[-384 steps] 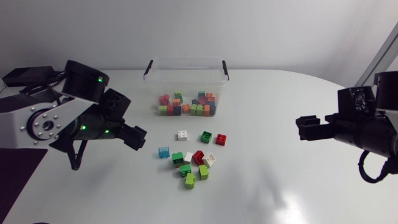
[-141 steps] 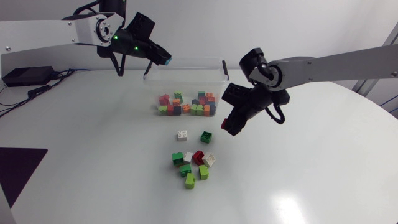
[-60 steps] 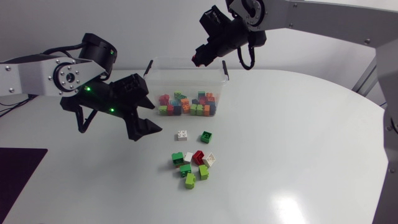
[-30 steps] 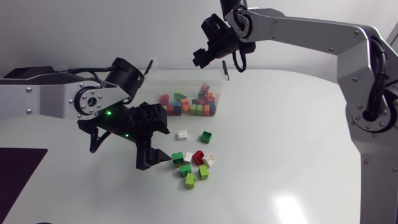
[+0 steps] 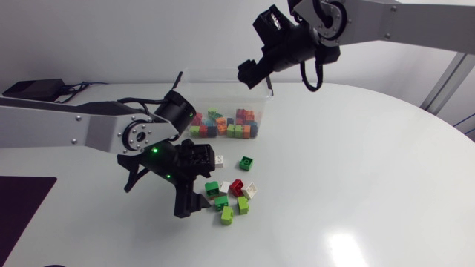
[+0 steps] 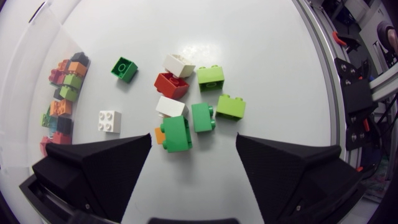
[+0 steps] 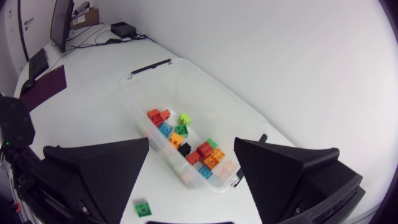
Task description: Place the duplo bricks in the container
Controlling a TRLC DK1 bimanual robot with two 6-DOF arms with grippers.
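Over the loose bricks (image 6: 202,117) on the desk (image 5: 356,185) hangs the left tool (image 6: 193,138), its fingers spread wide, empty and touching nothing. A green brick (image 6: 176,134) lies just ahead of the gap. High by the right end of the clear container (image 5: 223,73), the right tool (image 7: 191,143) is likewise spread and holds nothing. Many coloured bricks (image 5: 223,126) lie inside the container; several more lie on the desk near it. What may be an orange brick (image 6: 160,135) peeps from behind the green one, mostly hidden. Seen from overhead, the left tool covers part of the cluster.
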